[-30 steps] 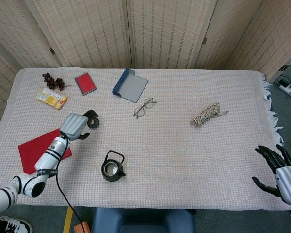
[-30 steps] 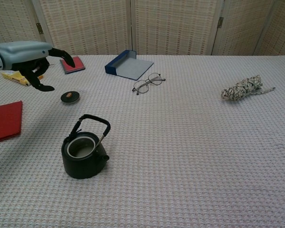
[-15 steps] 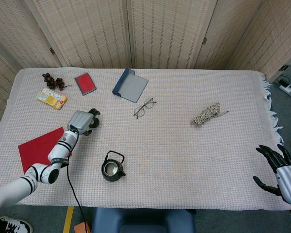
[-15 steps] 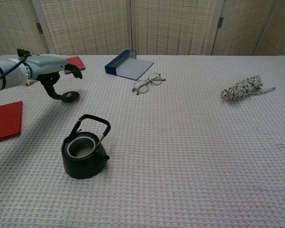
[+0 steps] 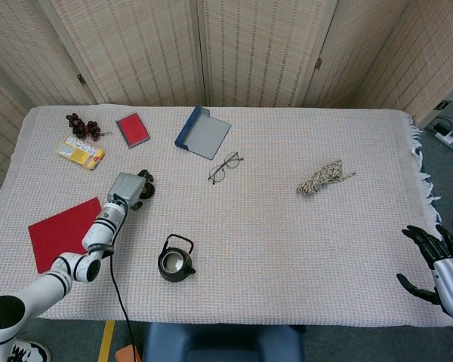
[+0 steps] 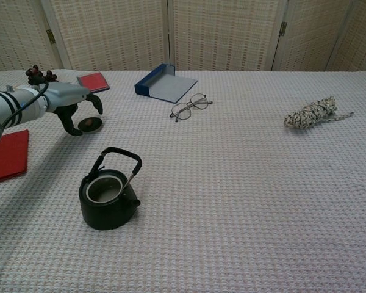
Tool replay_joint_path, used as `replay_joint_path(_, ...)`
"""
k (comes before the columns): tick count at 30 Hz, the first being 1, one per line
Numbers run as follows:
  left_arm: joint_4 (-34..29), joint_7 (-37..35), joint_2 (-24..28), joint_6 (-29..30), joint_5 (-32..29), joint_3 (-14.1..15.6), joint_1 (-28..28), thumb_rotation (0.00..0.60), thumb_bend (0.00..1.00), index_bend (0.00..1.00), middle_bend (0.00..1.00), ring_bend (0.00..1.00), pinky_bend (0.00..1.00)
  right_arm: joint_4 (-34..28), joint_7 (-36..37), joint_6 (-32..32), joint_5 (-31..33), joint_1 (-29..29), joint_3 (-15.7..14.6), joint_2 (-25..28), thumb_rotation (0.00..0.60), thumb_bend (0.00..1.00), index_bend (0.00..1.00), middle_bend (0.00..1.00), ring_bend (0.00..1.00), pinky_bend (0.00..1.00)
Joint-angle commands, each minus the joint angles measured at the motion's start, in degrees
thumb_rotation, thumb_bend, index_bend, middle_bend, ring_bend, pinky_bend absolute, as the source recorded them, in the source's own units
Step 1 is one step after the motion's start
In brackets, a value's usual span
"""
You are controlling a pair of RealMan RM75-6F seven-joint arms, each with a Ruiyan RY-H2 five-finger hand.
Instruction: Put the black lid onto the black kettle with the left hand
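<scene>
The black kettle (image 5: pixel 175 262) (image 6: pixel 108 198) stands upright near the table's front, its mouth uncovered and its handle raised. The small black lid (image 6: pixel 89 124) (image 5: pixel 146 190) lies flat on the cloth behind and to the left of the kettle. My left hand (image 5: pixel 128 188) (image 6: pixel 70 102) is low over the lid, its dark fingers (image 6: pixel 68 125) curved down on either side of the lid; no firm grip shows. My right hand (image 5: pixel 438 264) hangs off the table's right front corner, fingers spread, holding nothing; the chest view does not show it.
A red folder (image 5: pixel 60 230) (image 6: pixel 5 155) lies left of the kettle under my left forearm. Glasses (image 5: pixel 225 167), a blue binder (image 5: pixel 204 132), a red notebook (image 5: pixel 133 129), grapes (image 5: pixel 83 126) and a yellow packet (image 5: pixel 81 152) sit further back. A rope bundle (image 5: pixel 322 177) lies right.
My left hand has dropped and reached forward until its fingers bracket the lid, with the arm stretched out. The lid and kettle have not moved. The right hand has barely moved.
</scene>
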Motion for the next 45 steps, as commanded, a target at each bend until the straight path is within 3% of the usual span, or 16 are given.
replay_joint_path(1,1.51,-0.47,-0.93,-0.37,0.11,0.23,-0.28,0.600,0.25,0.24,0.16,0.74,0.88,0.03,0.04,0.01,0.12,-0.06,0.03,0.01,0.600,0.26,0.15,0.18,0.21,0.03)
replay_joint_path(16,6.93,-4.47,-4.27,-0.45,2.51,0.75,-1.03,0.600,0.25,0.28,0.23,0.75,0.88,-0.19,-0.31,0.00,0.50,-0.41,0.07,0.02,0.600,0.26,0.15,0.18,0.21,0.03)
replay_joint_path(32,11.33,-9.31,-6.24,1.58,5.81,1.53,-0.57,0.600,0.33,0.43,0.37,0.79,0.88,-0.07,-0.41,0.48,0.58,-1.02,0.02,-0.12,0.600,0.26,0.16,0.18,0.21,0.04)
replay_joint_path(39,8.44,-12.48,-3.85,4.56,7.60,1.66,0.58,0.600,0.33,0.45,0.41,0.80,0.88,-0.18,-0.39,0.98,0.23,-1.24,0.00,-0.04,0.600,0.26,0.16,0.18,0.21,0.04)
replay_joint_path(45,0.18,-15.46,2.21,9.68,10.20,2.25,2.83,0.600,0.33,0.45,0.42,0.80,0.88,-0.11,-0.39,0.92,0.06,-1.16,0.04,-0.09,0.600,0.26,0.16,0.18,0.21,0.04)
